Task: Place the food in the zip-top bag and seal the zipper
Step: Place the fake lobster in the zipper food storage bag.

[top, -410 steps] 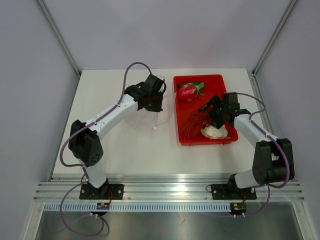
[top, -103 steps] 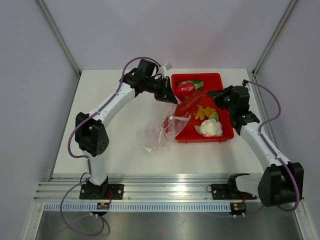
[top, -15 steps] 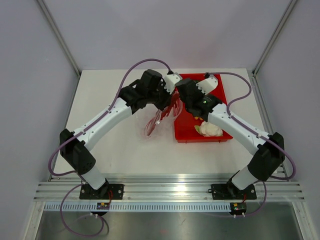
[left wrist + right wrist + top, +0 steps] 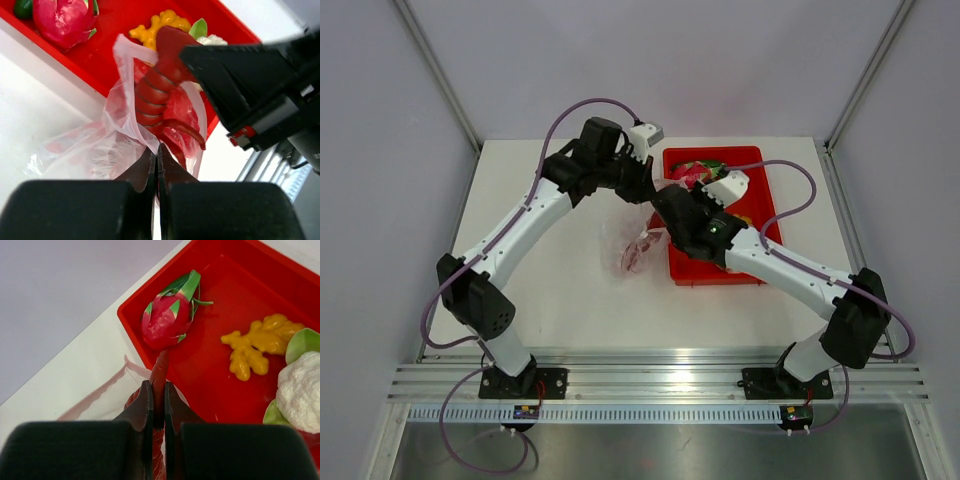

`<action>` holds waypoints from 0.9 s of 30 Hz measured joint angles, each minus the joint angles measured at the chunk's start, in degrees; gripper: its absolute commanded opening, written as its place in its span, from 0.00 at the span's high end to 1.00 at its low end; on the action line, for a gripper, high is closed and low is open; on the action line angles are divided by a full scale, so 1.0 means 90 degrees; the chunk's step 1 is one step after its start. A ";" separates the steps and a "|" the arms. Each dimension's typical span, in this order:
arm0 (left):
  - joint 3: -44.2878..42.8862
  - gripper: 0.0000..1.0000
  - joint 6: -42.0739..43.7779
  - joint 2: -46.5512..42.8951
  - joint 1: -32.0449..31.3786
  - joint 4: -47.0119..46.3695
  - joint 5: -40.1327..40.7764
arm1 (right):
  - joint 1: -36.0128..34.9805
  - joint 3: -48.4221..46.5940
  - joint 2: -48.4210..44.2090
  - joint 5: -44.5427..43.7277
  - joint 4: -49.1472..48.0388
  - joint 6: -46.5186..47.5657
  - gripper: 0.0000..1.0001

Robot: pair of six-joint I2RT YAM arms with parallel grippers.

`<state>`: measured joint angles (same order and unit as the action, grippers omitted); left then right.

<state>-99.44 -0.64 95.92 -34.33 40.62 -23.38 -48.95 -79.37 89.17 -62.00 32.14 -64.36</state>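
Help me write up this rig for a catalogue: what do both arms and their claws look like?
Both the left arm and right arm have white tubular links, bulky black joints and a looping purple cable. Each wrist carries a small white camera block. The left claw and right claw are matte black with flat, tapering fingers.

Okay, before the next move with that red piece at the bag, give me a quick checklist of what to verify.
1. Bag hold: the left gripper is pinched on the zip-top bag at its rim. Ok.
2. Bag mouth: it gapes around the red segmented piece. Ok.
3. Food hold: the right gripper is clamped on the red piece. Ok.
4. Piece fully inside: its upper end stands above the rim. Not ok.
5. Other food loaded: the yellow piece and the cauliflower lie in the red tray. Not ok.
6. Zipper ready to seal: cannot tell.
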 measured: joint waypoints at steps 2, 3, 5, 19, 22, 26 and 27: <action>-0.0165 1.00 -0.0304 0.0124 0.0189 0.0029 -0.0279 | -0.0078 0.0563 -0.0262 -0.0192 -0.0668 0.0257 1.00; -0.0236 1.00 -0.0413 0.0187 0.0255 0.0024 -0.0379 | -0.0124 0.0821 -0.0381 -0.0255 -0.0964 0.0396 1.00; -0.0418 1.00 -0.0704 0.0352 0.0342 0.0029 -0.0585 | -0.0214 0.1088 -0.0478 -0.0345 -0.1365 0.0641 1.00; -0.0733 1.00 -0.1855 0.0743 0.0352 -0.0148 -0.1197 | -0.0556 0.1144 -0.0289 0.0124 -0.2637 0.1970 0.53; -0.0733 1.00 -0.1928 0.0741 0.0403 -0.0231 -0.1297 | -0.0512 0.1127 -0.0500 0.0512 -0.2412 0.2380 0.41; -0.0597 1.00 -0.2038 0.0639 0.0525 -0.0466 -0.1472 | 0.0104 0.0993 -0.0930 0.1744 -0.1848 0.2533 0.33; -0.0546 1.00 -0.2055 0.0595 0.0546 -0.0503 -0.1498 | 0.0335 0.0974 -0.1066 0.2050 -0.1744 0.2535 0.32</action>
<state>-104.36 -19.14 101.27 -29.41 36.10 -36.86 -45.93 -70.61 79.57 -43.55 16.45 -41.54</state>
